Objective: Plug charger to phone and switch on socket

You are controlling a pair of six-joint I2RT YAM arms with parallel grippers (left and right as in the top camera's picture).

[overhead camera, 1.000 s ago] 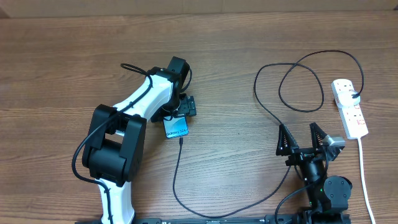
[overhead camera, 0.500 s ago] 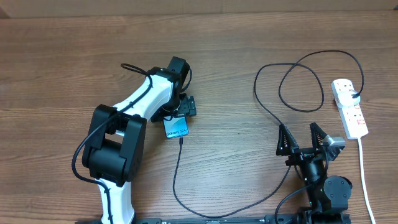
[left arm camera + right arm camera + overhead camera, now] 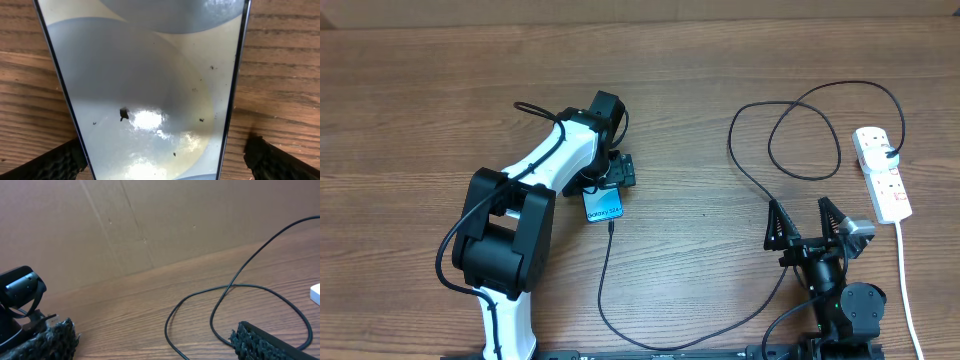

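The phone (image 3: 604,207) lies flat left of the table's middle, its blue screen showing below my left gripper (image 3: 607,183). In the left wrist view the phone's glossy screen (image 3: 150,85) fills the frame, and my left gripper (image 3: 160,167) stands open astride it, one finger (image 3: 55,162) on each long side. The charger (image 3: 603,290) is a thin black cable. Its plug tip (image 3: 610,226) sits at the phone's near short edge; whether it is inserted I cannot tell. The cable loops (image 3: 800,130) over to the white socket (image 3: 882,172) at the right. My right gripper (image 3: 807,222) is open and empty, left of the socket.
A white cord (image 3: 905,285) runs from the socket to the front edge. In the right wrist view the black cable loops (image 3: 225,295) lie ahead of my open right gripper (image 3: 157,342). A corner of the socket (image 3: 316,294) shows at the right, and a brown wall (image 3: 150,220) stands behind.
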